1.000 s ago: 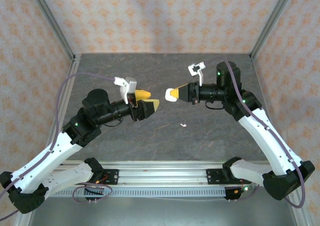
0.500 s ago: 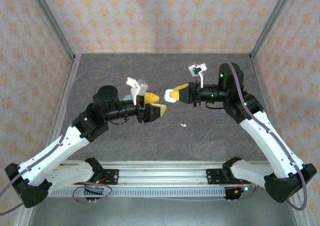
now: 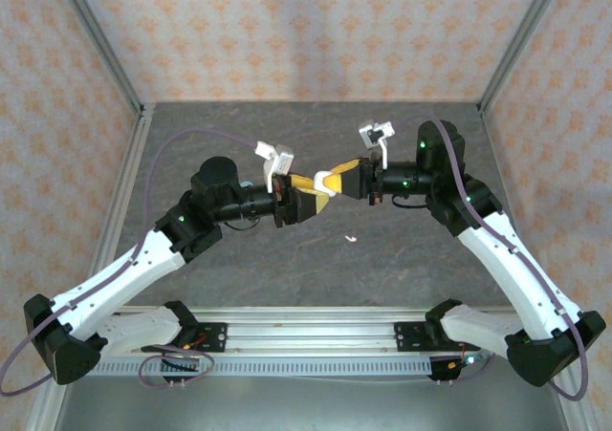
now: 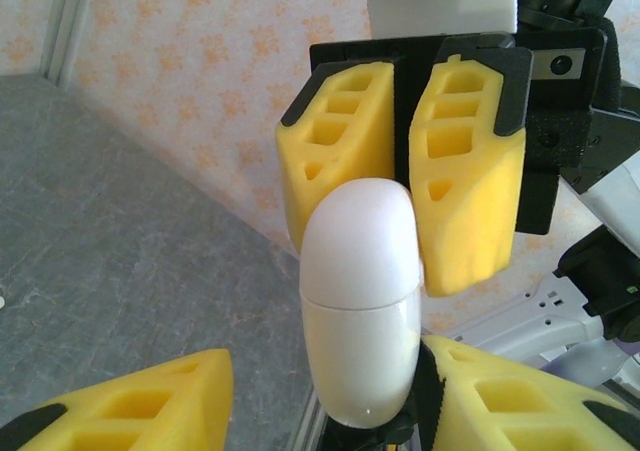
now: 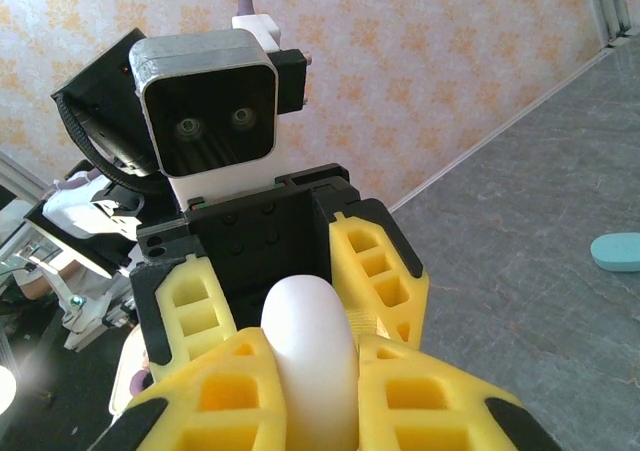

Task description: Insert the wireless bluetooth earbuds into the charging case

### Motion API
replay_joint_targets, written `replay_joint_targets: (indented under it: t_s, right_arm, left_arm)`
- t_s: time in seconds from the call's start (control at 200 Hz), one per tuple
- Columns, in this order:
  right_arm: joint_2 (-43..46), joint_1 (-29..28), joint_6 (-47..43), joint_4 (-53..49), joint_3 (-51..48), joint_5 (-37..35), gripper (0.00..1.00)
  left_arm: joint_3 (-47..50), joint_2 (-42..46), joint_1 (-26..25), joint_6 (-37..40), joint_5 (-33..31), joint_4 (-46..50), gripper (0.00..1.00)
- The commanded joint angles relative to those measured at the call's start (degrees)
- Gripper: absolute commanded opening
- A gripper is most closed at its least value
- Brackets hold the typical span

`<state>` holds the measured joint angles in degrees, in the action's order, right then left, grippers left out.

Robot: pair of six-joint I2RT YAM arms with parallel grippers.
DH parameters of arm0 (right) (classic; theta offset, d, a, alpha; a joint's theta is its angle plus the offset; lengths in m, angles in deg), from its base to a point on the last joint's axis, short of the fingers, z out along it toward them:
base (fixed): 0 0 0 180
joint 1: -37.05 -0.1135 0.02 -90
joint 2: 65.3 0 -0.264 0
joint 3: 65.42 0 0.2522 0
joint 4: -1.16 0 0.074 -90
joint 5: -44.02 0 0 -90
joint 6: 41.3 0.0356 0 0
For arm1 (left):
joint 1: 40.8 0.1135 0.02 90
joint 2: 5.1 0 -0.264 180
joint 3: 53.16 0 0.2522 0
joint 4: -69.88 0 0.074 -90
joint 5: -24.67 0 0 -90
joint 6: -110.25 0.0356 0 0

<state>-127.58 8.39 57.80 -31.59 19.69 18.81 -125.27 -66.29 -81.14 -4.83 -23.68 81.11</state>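
Little of the task looks done. The case (image 4: pixel 360 301) is up in the air over the middle of the surface (image 3: pixel 287 269), and the seam around its waist shows it closed, with no gap at the lid. No earbud can be seen going in, and whether any sits inside already cannot be told.

The right tool (image 3: pixel 335 178) is clamped on one end of the case, its yellow fingers pressed against both sides. The left tool (image 3: pixel 312 194) faces it nose to nose and straddles the other end. In the left wrist view one of its fingers (image 4: pixel 520 401) lies just beside the case, perhaps touching, while the other stands clearly apart. Its jaws are therefore open around the case and do not grip it.

One tiny white piece, probably an earbud (image 3: pixel 351 238), lies loose on the surface below and a little to the right of the two tools, well apart from the case. A pale teal thing (image 5: pixel 620 252) also lies on the surface in the right wrist view. It is too small to say whether it is an earbud or a second case.

What is left, as I judge it, is nearly everything. The left tool must take hold, the lid must be opened between the two tools, and each loose earbud must be picked up and seated.
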Motion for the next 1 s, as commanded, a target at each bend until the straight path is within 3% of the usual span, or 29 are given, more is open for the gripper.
replay_joint_targets:
  t_s: [0.0,0.22,0.37,0.49,0.635,0.996]
  right_arm:
    - [0.58,-0.85,-1.37,2.60,-0.80,2.27,0.13]
    - [0.67,-0.96,-1.37,2.62,-0.95,2.62,0.13]
    - [0.76,-1.04,-0.70,3.35,-0.96,2.62,0.13]
    - [0.67,-1.05,0.19,4.38,-1.11,2.62,0.12]
    - [0.49,-1.06,0.83,4.83,-1.13,2.67,0.16]
    - [-1.53,-0.70,-1.26,-0.48,0.10,-0.13,0.27]
  left_arm:
    - [-1.16,0.17,0.44,-1.55,0.71,-3.92,0.49]
    - [-0.89,0.81,0.61,-1.99,0.28,-4.41,0.49]
    - [-1.39,0.22,0.66,-1.89,1.18,-3.89,0.39]
    - [-1.46,-0.38,0.61,-1.73,1.81,-3.72,0.26]
    - [-2.27,-0.43,0.56,0.72,1.36,-0.58,0.00]
    - [-2.12,1.68,0.52,7.96,1.11,4.34,0.00]
